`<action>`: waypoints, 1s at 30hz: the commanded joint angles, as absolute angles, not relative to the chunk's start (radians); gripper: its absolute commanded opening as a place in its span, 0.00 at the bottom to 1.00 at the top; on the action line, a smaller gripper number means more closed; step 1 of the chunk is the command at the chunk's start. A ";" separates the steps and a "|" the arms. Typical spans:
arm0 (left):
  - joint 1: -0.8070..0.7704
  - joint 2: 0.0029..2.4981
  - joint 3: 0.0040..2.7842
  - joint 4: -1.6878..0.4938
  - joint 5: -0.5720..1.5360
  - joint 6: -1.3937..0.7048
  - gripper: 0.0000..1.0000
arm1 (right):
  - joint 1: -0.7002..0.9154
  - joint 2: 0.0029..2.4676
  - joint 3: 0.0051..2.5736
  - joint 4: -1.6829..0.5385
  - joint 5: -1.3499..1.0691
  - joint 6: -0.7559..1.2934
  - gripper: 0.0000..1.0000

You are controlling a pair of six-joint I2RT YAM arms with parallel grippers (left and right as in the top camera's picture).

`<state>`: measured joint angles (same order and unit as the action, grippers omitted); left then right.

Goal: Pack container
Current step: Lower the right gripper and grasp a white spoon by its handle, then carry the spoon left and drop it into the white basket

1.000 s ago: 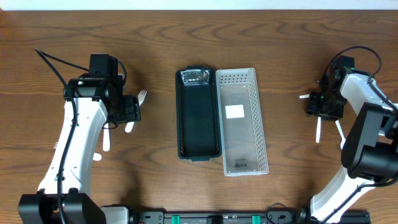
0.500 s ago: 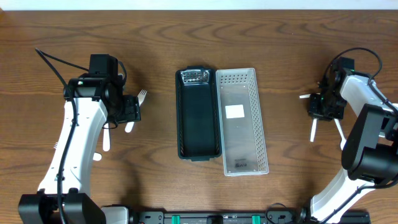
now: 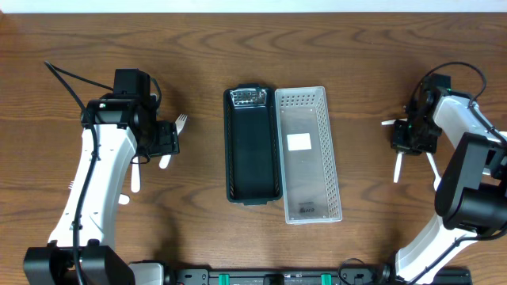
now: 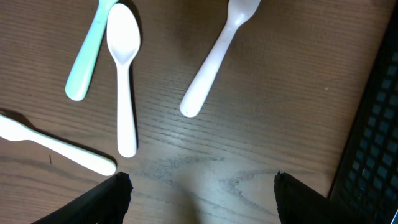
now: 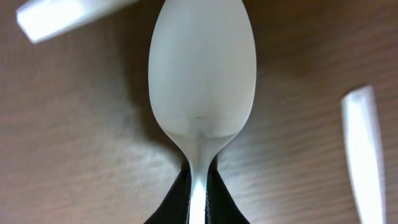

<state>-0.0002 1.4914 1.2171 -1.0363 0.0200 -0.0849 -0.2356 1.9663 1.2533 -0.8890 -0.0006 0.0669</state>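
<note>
**A:** What is the left gripper (image 4: 200, 180) doing?

**B:** It is hovering over the bench (image 3: 198, 47) with its jaws standing wide apart, gripping nothing. Beneath it a white spoon (image 4: 123, 81) is lying just beside a mint handle (image 4: 84, 65). A white fork (image 4: 214, 62) is slanting off to their right, and a white handle (image 4: 56, 146) is crossing the lower left corner.

**A:** And the containers?

**B:** The black container (image 3: 252, 146) is sitting mid-bench, well apart from those utensils, with something shiny (image 3: 248, 96) lying at its far end. The white basket (image 3: 307, 154) is lying along its right side, touching it, and is showing a white label (image 3: 299, 142).

**A:** And the right gripper (image 5: 198, 193)?

**B:** It is working at the right end of the bench, far from both containers. Its jaws are pinching narrowly on the neck of a second spoon (image 5: 202, 68), whose bowl is pointing away from the wrist camera. I cannot tell whether that spoon is resting on the wood or hanging just above it. Two loose white sticks are lying near it, one (image 5: 62, 15) up to the left and one (image 5: 367, 143) off to the right.
</note>
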 commanded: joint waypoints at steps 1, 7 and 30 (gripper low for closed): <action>0.002 1.496 1.228 -1.032 0.019 -0.088 0.76 | -0.189 1.873 1.256 -0.900 -0.043 0.076 0.01; 0.002 1.496 1.228 -1.020 0.019 -0.088 0.76 | -0.021 1.627 1.284 -0.878 -0.123 0.070 0.01; 0.002 1.496 1.228 -1.009 0.019 -0.088 0.76 | 0.394 1.810 1.282 -0.768 -0.112 0.238 0.23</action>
<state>-0.0002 1.4914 1.2171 -1.0088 0.0200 -0.0849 0.3859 1.8149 1.2785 -0.7784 -0.1181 0.2268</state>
